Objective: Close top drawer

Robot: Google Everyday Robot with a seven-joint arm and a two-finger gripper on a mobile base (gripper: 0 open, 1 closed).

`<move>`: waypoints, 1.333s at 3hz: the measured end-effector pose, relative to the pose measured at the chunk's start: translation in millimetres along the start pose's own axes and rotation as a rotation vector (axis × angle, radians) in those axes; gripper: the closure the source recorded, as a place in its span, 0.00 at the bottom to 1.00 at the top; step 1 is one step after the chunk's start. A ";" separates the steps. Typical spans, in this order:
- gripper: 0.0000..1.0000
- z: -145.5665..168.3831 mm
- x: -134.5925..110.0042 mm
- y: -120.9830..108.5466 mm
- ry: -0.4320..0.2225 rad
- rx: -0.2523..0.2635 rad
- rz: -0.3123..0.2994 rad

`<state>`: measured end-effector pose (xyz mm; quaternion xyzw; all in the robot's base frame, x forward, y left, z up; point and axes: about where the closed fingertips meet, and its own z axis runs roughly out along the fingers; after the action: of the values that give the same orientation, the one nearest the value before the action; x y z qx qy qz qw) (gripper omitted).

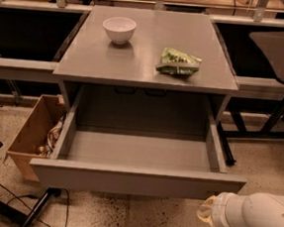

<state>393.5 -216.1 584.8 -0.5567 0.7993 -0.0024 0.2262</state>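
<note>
The top drawer (pixel 136 179) of the grey cabinet (pixel 148 66) stands pulled far out toward me. Its inside is bare and its flat grey front panel faces me. My white arm (pixel 252 219) comes in from the lower right, just in front of the drawer's right front corner and slightly below it. The gripper's shut fingers show at the arm's left tip.
A white bowl (pixel 119 30) and a green snack bag (pixel 178 62) lie on the cabinet top. An open cardboard box (pixel 33 136) of clutter sits on the floor to the left. A black stand leg (pixel 37 208) and cables lie at lower left. Table frames flank the cabinet.
</note>
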 end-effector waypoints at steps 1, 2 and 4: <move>1.00 10.8 -12.3 -39.9 -0.061 0.046 -0.011; 1.00 10.7 -12.5 -40.6 -0.065 0.050 -0.012; 1.00 22.0 -38.7 -84.1 -0.151 0.081 -0.026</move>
<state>487.0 -208.2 600.4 -0.5560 0.7720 0.0045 0.3081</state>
